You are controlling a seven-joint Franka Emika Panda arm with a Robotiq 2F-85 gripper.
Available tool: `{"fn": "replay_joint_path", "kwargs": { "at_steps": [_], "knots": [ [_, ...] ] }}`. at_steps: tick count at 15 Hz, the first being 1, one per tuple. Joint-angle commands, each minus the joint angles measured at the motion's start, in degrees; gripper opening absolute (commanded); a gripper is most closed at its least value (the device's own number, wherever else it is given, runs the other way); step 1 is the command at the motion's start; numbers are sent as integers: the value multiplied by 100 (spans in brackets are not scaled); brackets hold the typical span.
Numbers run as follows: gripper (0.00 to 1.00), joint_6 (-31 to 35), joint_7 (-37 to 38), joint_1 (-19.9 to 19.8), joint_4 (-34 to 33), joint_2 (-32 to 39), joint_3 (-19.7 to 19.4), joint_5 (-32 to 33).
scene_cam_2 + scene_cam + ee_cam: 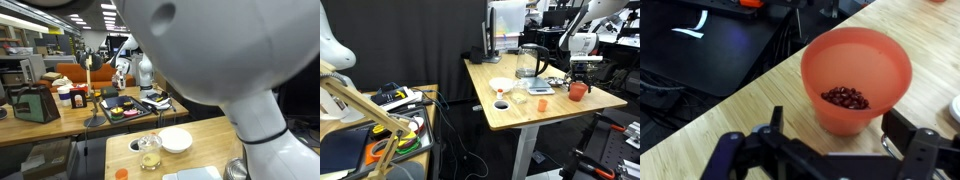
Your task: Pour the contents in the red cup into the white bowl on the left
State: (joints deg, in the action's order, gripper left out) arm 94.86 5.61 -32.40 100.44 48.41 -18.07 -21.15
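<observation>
Gripper (835, 122) fingers stand released, flanking the red cup (856, 62) (dark beans (845, 97) inside) near the table (740, 105) edge, well apart from the white bowl (502, 86). An off-centre squeeze could tip it and spill.

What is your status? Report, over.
Gripper open, over orange-red plastic tumbler. Tumbler upright, dark red bits inside, unpoured. Clear glass jug stands near route to wide shallow white bowl.

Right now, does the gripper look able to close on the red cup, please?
Probably yes: in the wrist view the gripper is open, its fingers either side of the red cup, with nothing else between.
</observation>
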Motion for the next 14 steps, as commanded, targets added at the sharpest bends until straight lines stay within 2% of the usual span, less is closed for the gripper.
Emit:
{"fn": "replay_joint_path", "kwargs": {
  "at_steps": [1, 7, 14],
  "knots": [
    [100, -407, -205, -160, -328, 187, 161, -78],
    [100, -769, -329, -113, -500, 302, 278, -43],
    [100, -856, -412, -129, -472, 324, 257, -13]
  ]
}}
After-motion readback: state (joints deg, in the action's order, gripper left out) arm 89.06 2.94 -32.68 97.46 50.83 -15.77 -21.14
